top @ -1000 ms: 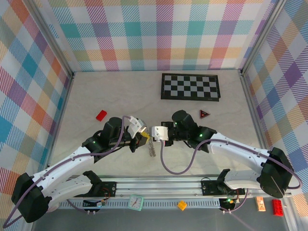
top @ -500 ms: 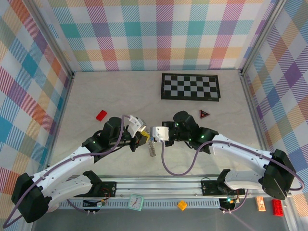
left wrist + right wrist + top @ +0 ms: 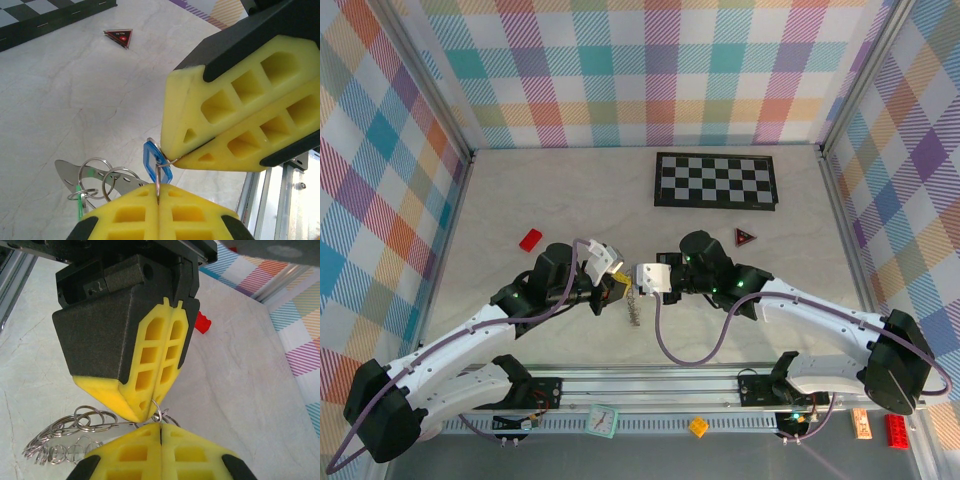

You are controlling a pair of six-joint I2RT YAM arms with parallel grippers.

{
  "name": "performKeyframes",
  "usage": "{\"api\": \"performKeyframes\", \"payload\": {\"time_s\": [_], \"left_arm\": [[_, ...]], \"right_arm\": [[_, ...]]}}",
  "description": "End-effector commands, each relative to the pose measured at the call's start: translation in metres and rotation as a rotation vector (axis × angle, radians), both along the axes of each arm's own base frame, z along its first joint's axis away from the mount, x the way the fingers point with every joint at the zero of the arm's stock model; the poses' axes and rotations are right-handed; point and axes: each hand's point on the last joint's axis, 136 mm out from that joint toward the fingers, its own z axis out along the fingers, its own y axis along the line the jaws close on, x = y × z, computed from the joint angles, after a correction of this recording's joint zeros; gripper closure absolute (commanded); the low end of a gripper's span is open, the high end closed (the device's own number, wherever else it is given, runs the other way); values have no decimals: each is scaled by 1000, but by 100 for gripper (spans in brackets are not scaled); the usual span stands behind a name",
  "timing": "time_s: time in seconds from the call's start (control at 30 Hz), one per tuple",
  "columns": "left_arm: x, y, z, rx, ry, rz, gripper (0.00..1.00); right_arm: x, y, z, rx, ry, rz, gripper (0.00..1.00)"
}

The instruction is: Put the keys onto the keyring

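Gripping one end ring of the keyring (image 3: 65, 440) with left gripper (image 3: 147, 412) and right gripper (image 3: 161, 429) both fully closed, nose to nose above the near table (image 3: 520, 200), probably bracing it while working on the blue key (image 3: 151, 159) hanging there.

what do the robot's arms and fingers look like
both match: the left arm and right arm have white shells with black joints, and a purplish cable loops alongside each. the fingers are yellow wedge-shaped blocks with rectangular cut-outs, set in black housings, with a white block at each wrist.
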Motion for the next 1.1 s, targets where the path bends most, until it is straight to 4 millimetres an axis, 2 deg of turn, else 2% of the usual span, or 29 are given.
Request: {"api": "performKeyframes", "payload": {"time_s": [0.0,0.63,1.07], "left_arm": [[4,-7,24,-57,-51,-8,100],[6,-7,26,-58,-59,2,100],[5,-6,27,-68,-63,-1,100]], "right_arm": [[-9,3,-4,-8,7,44,100],[-23,2,-14,-57,45,107,100],[-21,3,-14,-68,19,98,100]]}}
